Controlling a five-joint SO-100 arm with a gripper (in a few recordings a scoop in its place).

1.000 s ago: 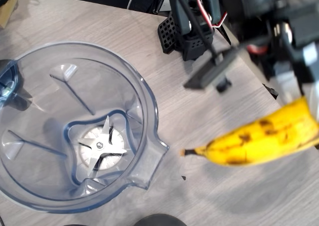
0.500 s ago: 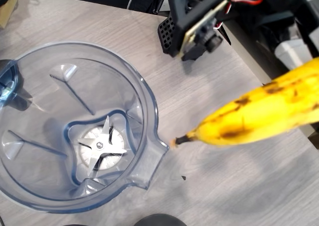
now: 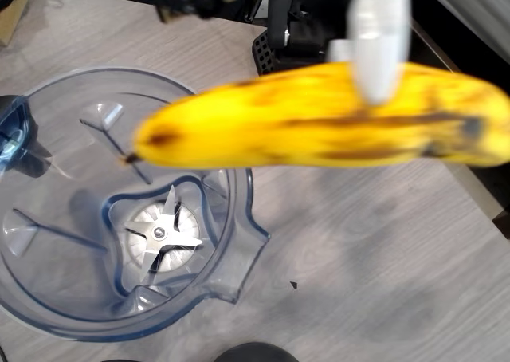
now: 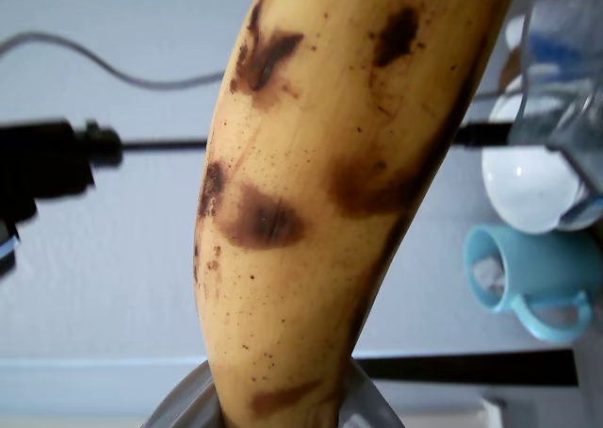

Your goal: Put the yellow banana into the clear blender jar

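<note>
We're mid-carry here: the yellow banana [image 3: 319, 127] is up in the air, and we reckon this is the transport step, with the drop into the clear blender jar [image 3: 48, 314] not yet done. The gripper [image 3: 376, 55] is pinching the banana; in the overhead view a white finger [image 3: 378, 35] crosses over the fruit toward its right-hand half, and in the wrist view the banana [image 4: 320, 202] rises out from between grey jaw parts at the bottom edge.

Relative to the jar, the banana lies roughly level and crosswise. Its dark left tip hangs over the jar's upper-right inside, above a rib, while most of its length sticks out past the jar's right rim, above the wooden table [image 3: 374, 282]. The silver blade [image 3: 162, 236] sits below and slightly right of that tip.

Next move, as we see it: shift further over the jar's middle and tip the free end down so the whole thing clears the rim before letting go, otherwise it could catch on the rim.

The banana's ripe: bright yellow, brown-black blotches, freckling, a dark seam line.
</note>
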